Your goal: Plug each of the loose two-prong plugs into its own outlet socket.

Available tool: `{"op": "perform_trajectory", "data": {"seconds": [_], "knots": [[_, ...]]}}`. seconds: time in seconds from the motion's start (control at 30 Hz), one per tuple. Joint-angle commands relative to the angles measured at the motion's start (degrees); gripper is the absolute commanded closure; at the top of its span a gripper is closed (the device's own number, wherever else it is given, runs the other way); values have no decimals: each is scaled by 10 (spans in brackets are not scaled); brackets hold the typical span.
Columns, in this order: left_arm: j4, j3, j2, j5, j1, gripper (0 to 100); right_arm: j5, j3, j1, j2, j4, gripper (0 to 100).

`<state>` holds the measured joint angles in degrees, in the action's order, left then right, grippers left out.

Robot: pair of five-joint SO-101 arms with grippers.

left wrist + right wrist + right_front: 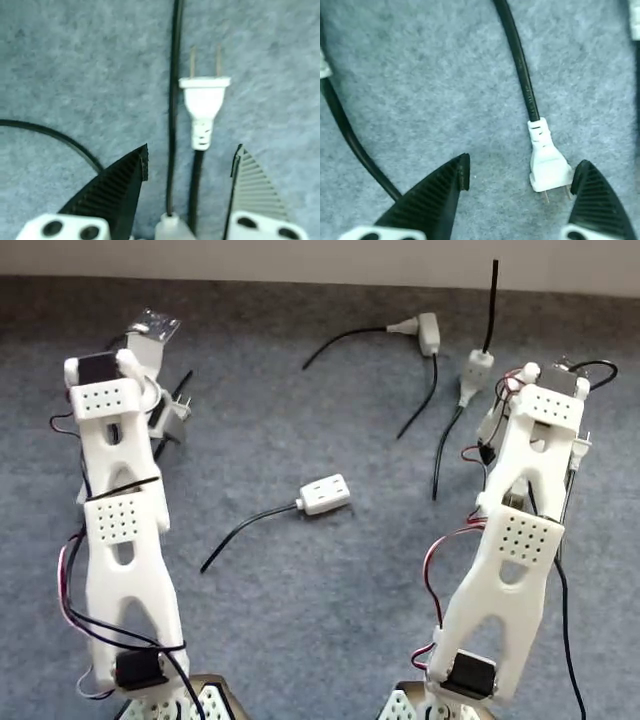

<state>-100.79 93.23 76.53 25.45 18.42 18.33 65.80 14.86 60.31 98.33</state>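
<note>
- The left pincer (192, 150) is spread at the worktop's (250, 620) far left. Its tips straddle the cord, with the left plug (204, 102) just beyond them, so closing may pinch the cord and the stray cable (173, 100) alongside.
- The right pincer (524, 164) is also spread, at the far right. The right plug (549, 169) lies just beside one tip, so closing may skid it sideways.
- The middle socket (325, 493) lies well apart from both.

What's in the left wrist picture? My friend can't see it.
A white two-prong plastic plug lies on grey carpet just ahead of the open left end effector, prongs pointing away. A thin black cord runs alongside it.
</note>
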Motion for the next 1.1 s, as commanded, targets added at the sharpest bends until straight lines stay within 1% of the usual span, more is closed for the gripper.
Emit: {"op": "perform_trajectory", "data": {"seconds": [0.0, 0.13, 0.27, 0.43, 0.83, 0.97, 1.07], "knots": [[8, 18, -43, -41, -44, 733, 2, 8, -7, -11, -3, 676], [35, 3, -30, -62, -67, 733, 2, 8, -7, -11, -3, 676], [69, 0, 0, -63, -72, 733, 2, 8, -7, -11, -3, 676], [76, 2, 41, -62, -68, 736, 2, 8, -7, -11, -3, 676], [77, -1, 39, -59, -17, 734, 2, 8, -7, -11, -3, 676], [77, 3, 62, -59, -6, 736, 2, 8, -7, -11, -2, 676], [97, 3, 80, -59, 6, 737, 2, 8, -7, -11, -2, 676]]}}
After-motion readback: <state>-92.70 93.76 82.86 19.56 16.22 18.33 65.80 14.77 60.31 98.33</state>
